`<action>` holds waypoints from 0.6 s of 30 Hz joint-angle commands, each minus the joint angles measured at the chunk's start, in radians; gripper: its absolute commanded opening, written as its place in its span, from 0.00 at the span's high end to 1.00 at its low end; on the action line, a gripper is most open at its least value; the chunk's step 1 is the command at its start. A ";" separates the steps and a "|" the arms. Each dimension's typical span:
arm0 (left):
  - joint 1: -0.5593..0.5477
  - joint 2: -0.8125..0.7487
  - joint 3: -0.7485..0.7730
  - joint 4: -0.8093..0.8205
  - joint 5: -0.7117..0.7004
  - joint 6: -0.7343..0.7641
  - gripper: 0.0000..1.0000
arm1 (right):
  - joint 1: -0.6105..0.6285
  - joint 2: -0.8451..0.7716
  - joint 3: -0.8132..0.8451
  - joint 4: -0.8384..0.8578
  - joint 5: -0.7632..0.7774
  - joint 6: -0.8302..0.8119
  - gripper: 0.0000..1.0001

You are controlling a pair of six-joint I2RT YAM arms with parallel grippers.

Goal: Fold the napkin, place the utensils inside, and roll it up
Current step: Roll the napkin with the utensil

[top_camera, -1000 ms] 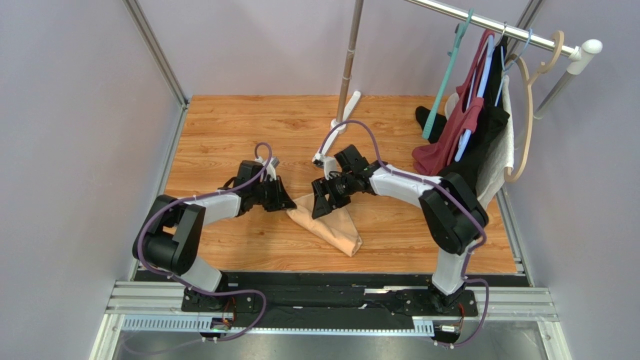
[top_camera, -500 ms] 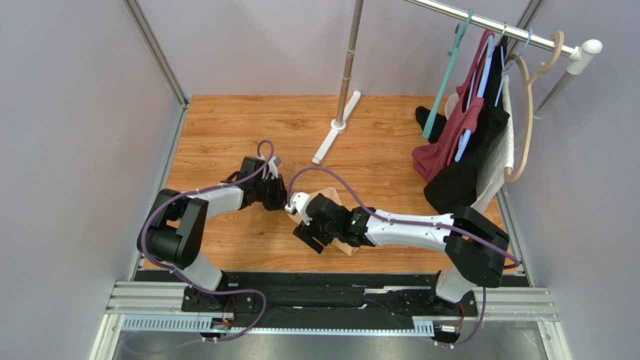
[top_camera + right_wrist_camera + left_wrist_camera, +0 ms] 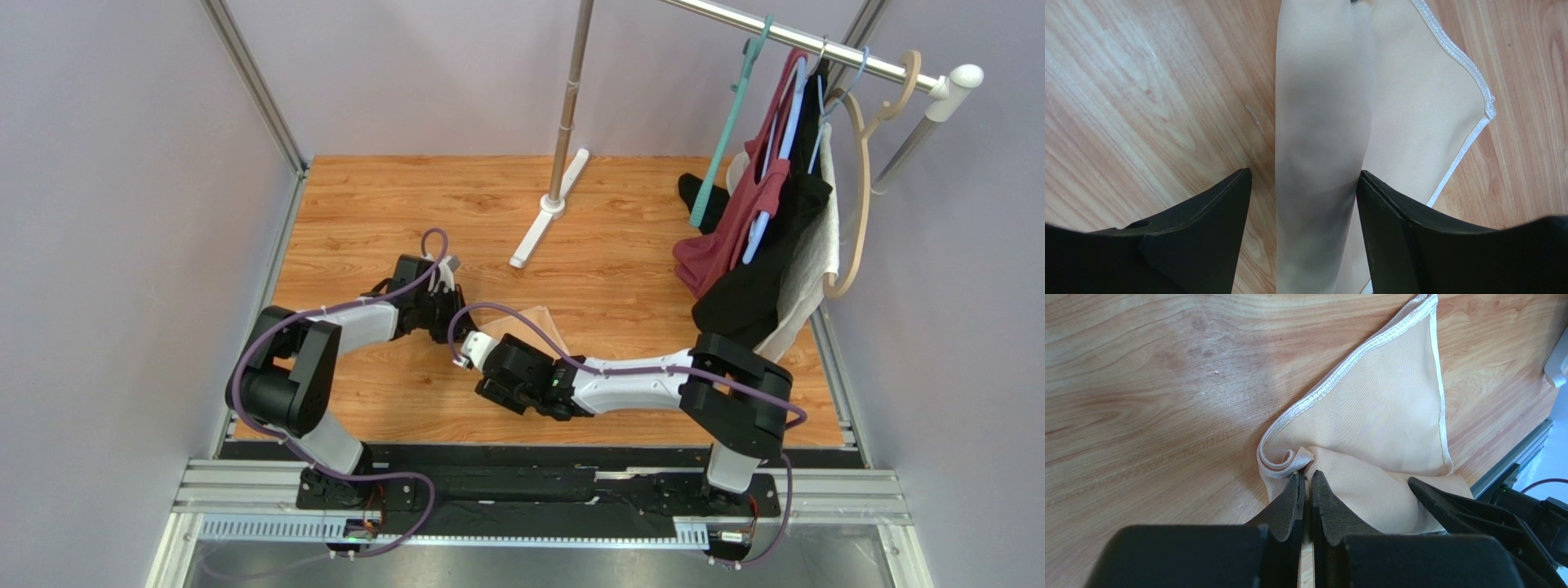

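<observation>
- Behind my work area a metal pole (image 3: 567, 110) stands on the counter (image 3: 368, 208) on its white foot (image 3: 541, 230). Garments (image 3: 767, 227) hang from a rail (image 3: 724, 16) at far right.
- The napkin (image 3: 1389, 429) lies folded near the counter's middle. My right arm (image 3: 626, 368), stretched low toward the left, hides much of it from above.
- Left tool (image 3: 1306, 478): tips together, pinching the napkin's bunched corner.
- Right tool (image 3: 1303, 177): jaws wide apart, straddling a folded strip of napkin.
</observation>
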 commanded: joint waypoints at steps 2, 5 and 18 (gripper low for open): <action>-0.002 0.003 0.022 -0.017 0.018 0.035 0.95 | -0.052 0.048 0.009 0.033 -0.017 0.006 0.33; -0.002 -0.003 0.024 -0.015 0.024 0.037 0.94 | -0.085 0.060 0.007 0.029 -0.076 0.021 0.44; 0.000 -0.283 -0.011 -0.063 -0.249 0.014 0.35 | -0.277 0.063 0.018 -0.048 -0.670 0.179 0.80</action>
